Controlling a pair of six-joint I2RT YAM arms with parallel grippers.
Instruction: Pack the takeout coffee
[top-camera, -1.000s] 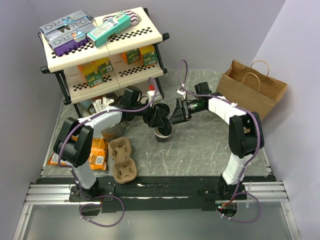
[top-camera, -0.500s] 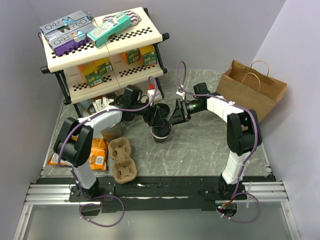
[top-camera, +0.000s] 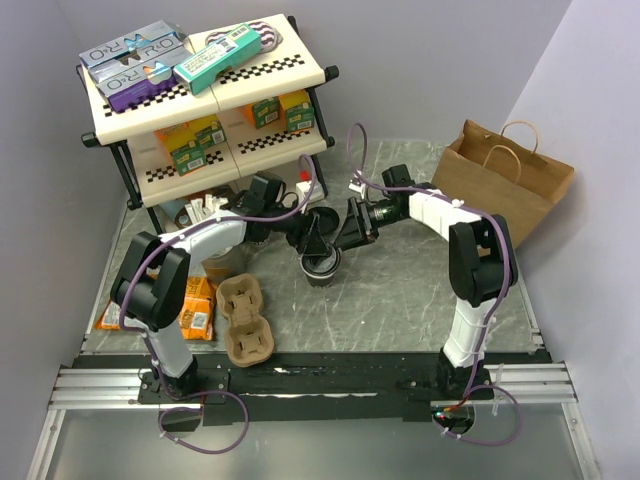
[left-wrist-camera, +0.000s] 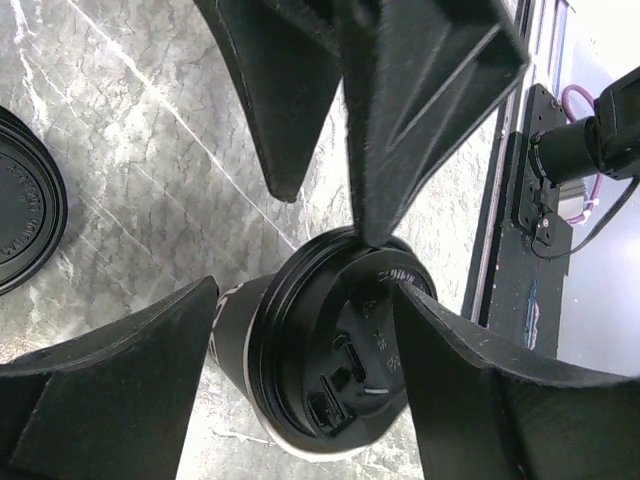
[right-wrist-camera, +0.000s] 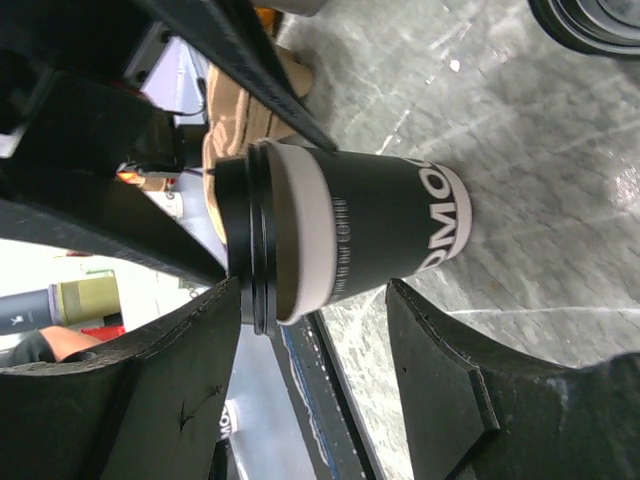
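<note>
The takeout coffee (top-camera: 322, 264) stands upright on the marble table in the middle. It is a paper cup with a dark printed wall, a cream band under the rim and a round black lid (left-wrist-camera: 345, 365). My left gripper (top-camera: 315, 242) hangs over it from the left, open, its fingers (left-wrist-camera: 470, 390) on either side of the lid. My right gripper (top-camera: 344, 234) comes from the right, open, its finger tips at the cup's side. One right finger tip touches the lid's rim in the left wrist view.
A brown pulp cup carrier (top-camera: 247, 318) lies front left beside orange snack packets (top-camera: 195, 308). A shelf rack (top-camera: 205, 100) with boxes stands back left, a cup of white sticks (top-camera: 205, 212) under it. A brown paper bag (top-camera: 505, 180) stands back right. A spare black lid (left-wrist-camera: 20, 215) lies nearby.
The right gripper and the cup have shifted slightly to the left. The right wrist has drawn closer to the cup.
</note>
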